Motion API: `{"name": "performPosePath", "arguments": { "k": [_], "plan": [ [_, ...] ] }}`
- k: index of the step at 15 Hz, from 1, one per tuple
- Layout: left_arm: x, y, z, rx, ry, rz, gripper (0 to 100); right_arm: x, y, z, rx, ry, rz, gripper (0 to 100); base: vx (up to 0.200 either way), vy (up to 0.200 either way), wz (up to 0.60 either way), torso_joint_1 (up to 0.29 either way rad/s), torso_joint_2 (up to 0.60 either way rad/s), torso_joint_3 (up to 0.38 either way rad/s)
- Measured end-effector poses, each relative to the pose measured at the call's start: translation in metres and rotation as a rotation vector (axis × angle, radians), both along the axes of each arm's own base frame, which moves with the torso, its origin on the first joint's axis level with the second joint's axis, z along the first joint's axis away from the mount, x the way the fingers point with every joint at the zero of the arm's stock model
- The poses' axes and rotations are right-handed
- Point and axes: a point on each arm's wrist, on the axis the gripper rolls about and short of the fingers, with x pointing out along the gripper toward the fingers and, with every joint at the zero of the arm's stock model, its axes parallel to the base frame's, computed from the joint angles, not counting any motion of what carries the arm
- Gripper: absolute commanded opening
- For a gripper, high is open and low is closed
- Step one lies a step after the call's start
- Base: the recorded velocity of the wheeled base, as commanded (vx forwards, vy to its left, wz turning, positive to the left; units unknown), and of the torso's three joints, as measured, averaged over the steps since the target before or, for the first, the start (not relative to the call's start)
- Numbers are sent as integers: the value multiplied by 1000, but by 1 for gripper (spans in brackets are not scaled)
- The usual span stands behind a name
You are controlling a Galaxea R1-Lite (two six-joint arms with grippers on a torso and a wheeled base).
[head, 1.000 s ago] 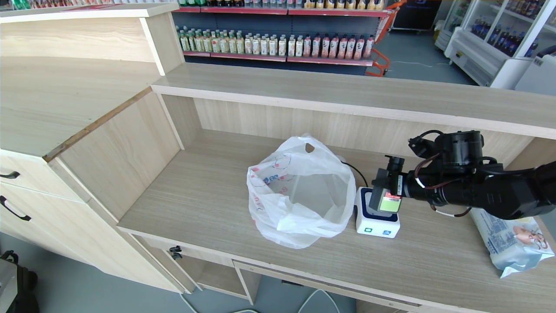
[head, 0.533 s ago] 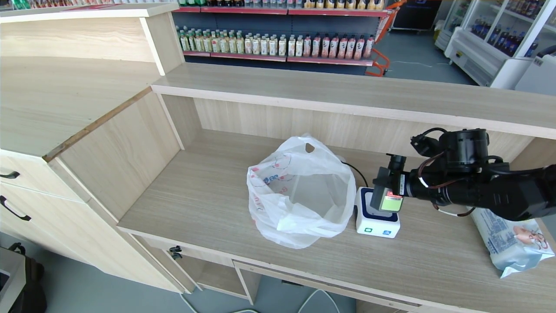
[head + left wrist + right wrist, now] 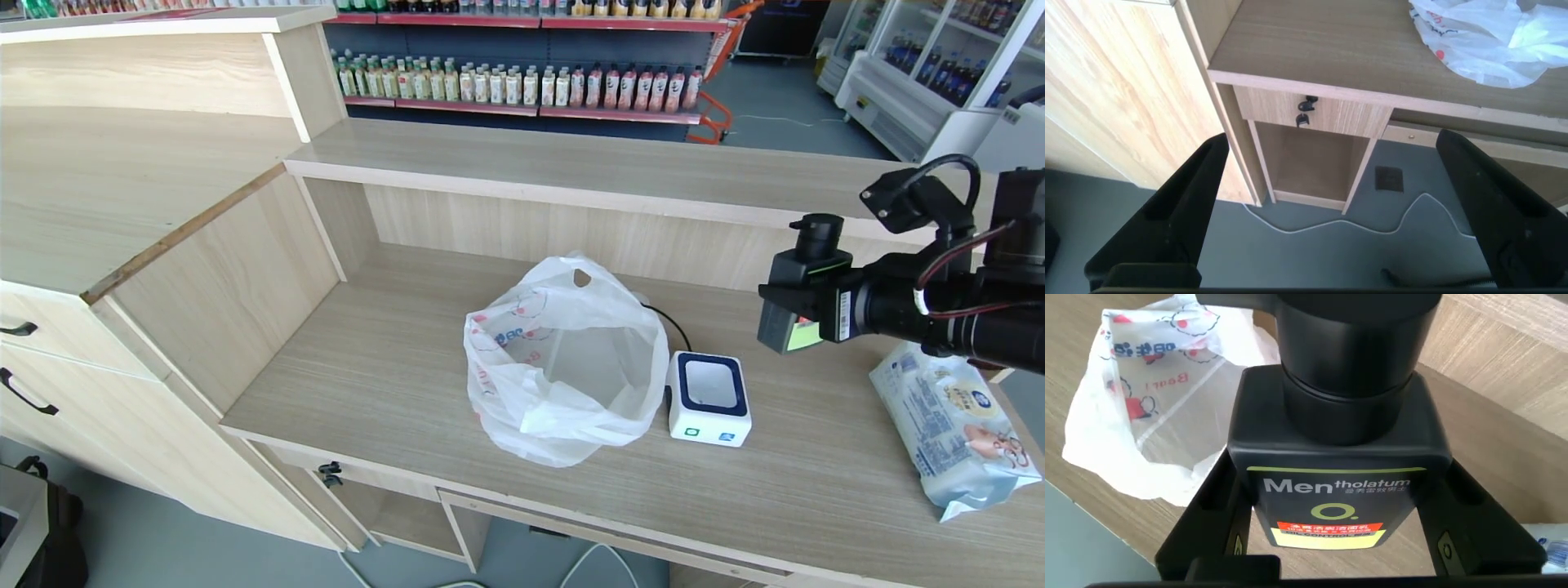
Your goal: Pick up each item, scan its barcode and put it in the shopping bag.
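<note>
Pale wood-grain counter (image 3: 392,367) carries everything on its lower desk surface. At its middle sits the white, thin plastic shopping bag (image 3: 563,359), standing with its mouth open upward. Toward the counter's right end lies a pale blue soft pack of wipes (image 3: 955,425), flat and well apart from the bag. A white square barcode scanner with a dark blue frame (image 3: 709,398) stands just beside the bag's right side, its window facing up.

The black squarish bottle with a round black cap and lime-green label (image 3: 784,314) is held in the air above the counter, higher than the scanner and to its right, between scanner and wipes pack, cap upward. The right gripper (image 3: 788,327) is clamped on it: in the right wrist view its two black fingers (image 3: 1208,514) press against the bottle's (image 3: 1343,474) flat sides, with the bag (image 3: 1143,400) beyond.

The left gripper (image 3: 1331,220) hangs higher than the counter, just out past its front edge (image 3: 1315,41), its fingers spread wide with nothing between them, over the grey floor.
</note>
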Motion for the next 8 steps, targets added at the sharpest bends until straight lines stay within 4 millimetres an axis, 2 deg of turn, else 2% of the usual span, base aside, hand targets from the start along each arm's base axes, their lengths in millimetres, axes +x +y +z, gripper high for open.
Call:
{"name": "performPosePath", "arguments": {
  "k": [2, 6, 8],
  "plan": [
    [0, 0, 0, 0, 0, 0, 100, -12, -4, 6, -66, -57, 9, 0, 0, 0, 600, -71, 176, 122],
    [0, 0, 0, 0, 1, 0, 100, -23, -7, 10, -70, -102, 7, 0, 0, 0, 600, -140, 372, 229],
    [0, 0, 0, 0, 0, 0, 100, -21, -10, 8, -65, -93, -4, 0, 0, 0, 0, -102, 271, 171]
  ]
}}
